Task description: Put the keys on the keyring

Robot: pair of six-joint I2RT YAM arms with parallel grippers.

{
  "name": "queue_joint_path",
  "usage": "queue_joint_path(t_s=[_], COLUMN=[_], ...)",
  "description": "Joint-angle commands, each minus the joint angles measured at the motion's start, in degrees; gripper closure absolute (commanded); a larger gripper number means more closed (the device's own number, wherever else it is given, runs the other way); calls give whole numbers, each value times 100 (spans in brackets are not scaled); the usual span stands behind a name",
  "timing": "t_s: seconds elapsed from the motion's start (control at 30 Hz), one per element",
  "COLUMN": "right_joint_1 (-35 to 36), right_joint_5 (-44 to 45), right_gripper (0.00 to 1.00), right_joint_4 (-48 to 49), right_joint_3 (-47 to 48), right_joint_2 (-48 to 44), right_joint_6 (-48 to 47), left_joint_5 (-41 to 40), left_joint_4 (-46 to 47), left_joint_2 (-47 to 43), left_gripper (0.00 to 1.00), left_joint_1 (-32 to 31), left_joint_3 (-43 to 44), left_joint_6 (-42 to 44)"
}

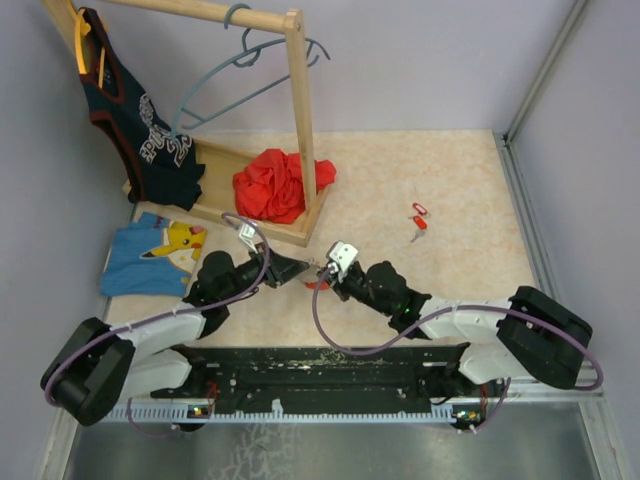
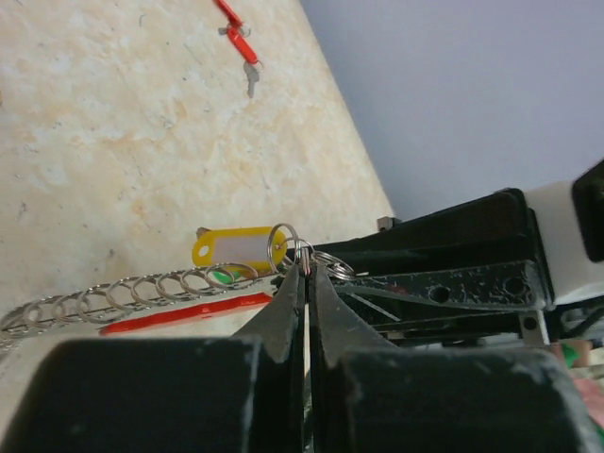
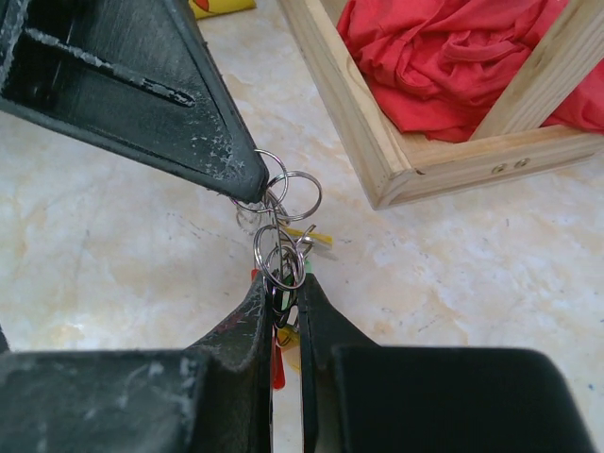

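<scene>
Keyring point(image 3: 279, 200) is a bunch of small linked metal rings, hanging above the table point(image 1: 400, 180) at frame centre in the top view, pinched from both sides. Left end effector point(image 2: 307, 274) is closed, tips clamped on the upper rings. In the right wrist view it comes in from the upper left. Right end effector point(image 3: 286, 288) is closed too, tips squeezing the lower rings, with green, red and yellow bits showing between its fingers.

Left wrist view: yellow-tagged key point(image 2: 236, 247) hangs on a ring just left of the fingertips, with a white label on its face. Red tag point(image 2: 184, 314) lies just below it. Coiled wire strip point(image 2: 123, 293) runs off toward the left edge. Can't tell whether the strip is joined to the rings.

Two loose red keys point(image 1: 418, 221) lie on the table, right of centre in the top view, well apart from both end effectors. They touch or nearly touch each other.

Wooden rack point(image 1: 298, 120) is at upper left, with a red cloth point(image 1: 275, 185) bunched on its base. A dark jersey point(image 1: 140, 120) and a grey-blue hanger point(image 1: 240, 70) hang from its bar. Blue shirt point(image 1: 150, 255) lies flat at left, below the rack.
</scene>
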Motion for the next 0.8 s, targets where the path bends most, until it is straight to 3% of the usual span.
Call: queue_joint_path(t_s=[0.0,0.27,0.77], right_joint_1=[53,54,47], right_joint_5=[-70,-72,-407], right_gripper=[100,99,95], right_joint_4=[-649,-1103,-1668], right_joint_3=[257,366,938], right_joint_2=[-315,-569,-377], right_joint_6=[-799,-1475,-2394], left_joint_5=[439,1071,1844], left_joint_4=[-1917,-4314,-6181], left_joint_2=[-309,-306,288], left_gripper=[100,100,100], left_joint_1=[23,137,379], left_joint_3=[741,1733,2962], left_joint_6=[1230,2386,3779])
